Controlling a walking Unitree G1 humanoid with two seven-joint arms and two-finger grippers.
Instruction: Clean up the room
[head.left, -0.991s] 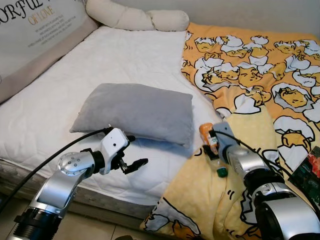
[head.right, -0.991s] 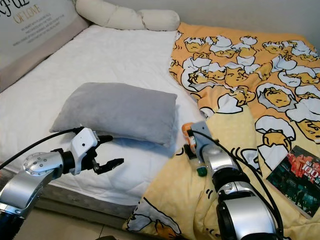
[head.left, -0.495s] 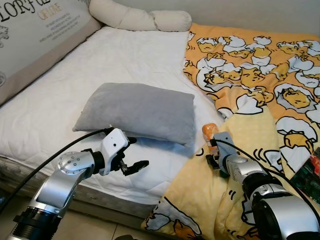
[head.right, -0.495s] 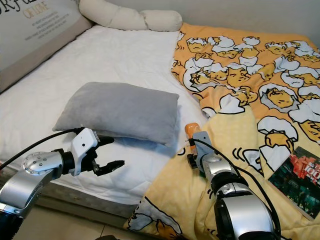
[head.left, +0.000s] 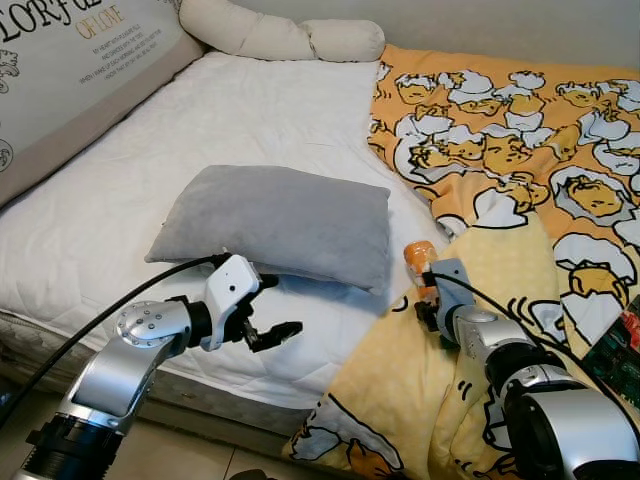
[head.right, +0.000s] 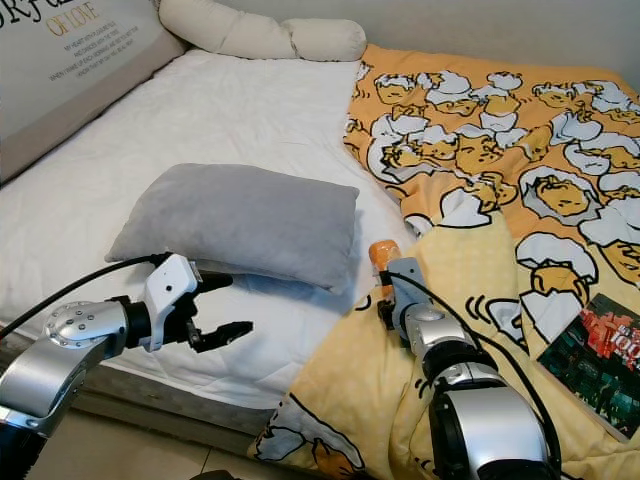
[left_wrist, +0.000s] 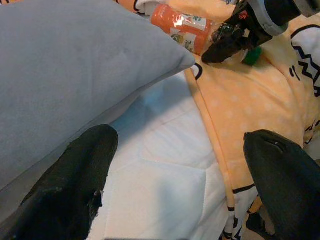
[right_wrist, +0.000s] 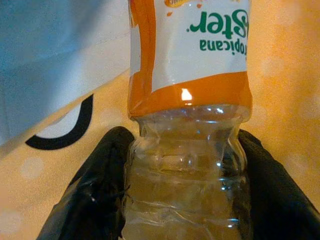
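Our right gripper (right_wrist: 182, 195) is clamped on the plastic bottle (right_wrist: 187, 100): both black fingers (right_wrist: 90, 195) press the clear ribbed section just below the orange-and-white label. The bottle lies on the yellow cartoon blanket (head.left: 520, 170), right at the blanket's edge where it meets the white mattress (head.left: 250, 110), near the corner of the grey pillow (head.left: 275, 220). From the head cameras we only see the bottle's orange end (head.right: 382, 253); the rest is hidden behind our right wrist, and the fingertips themselves are hard to make out there. In the left wrist view a green cap (left_wrist: 252, 55) peeks out beside the right gripper, mostly covered. Our left gripper (head.left: 272, 310) hovers over the mattress just in front of the pillow's near edge, jaws spread wide, holding nothing. The pillow lies flat on the mattress. A cream bolster (head.left: 280, 38) sits at the far end of the bed. A printed headboard panel (head.left: 70, 60) runs along our left, its text cut off by the frame. A dark book (head.right: 600, 362) lies on the blanket on our right, partly cropped in the left eye view.
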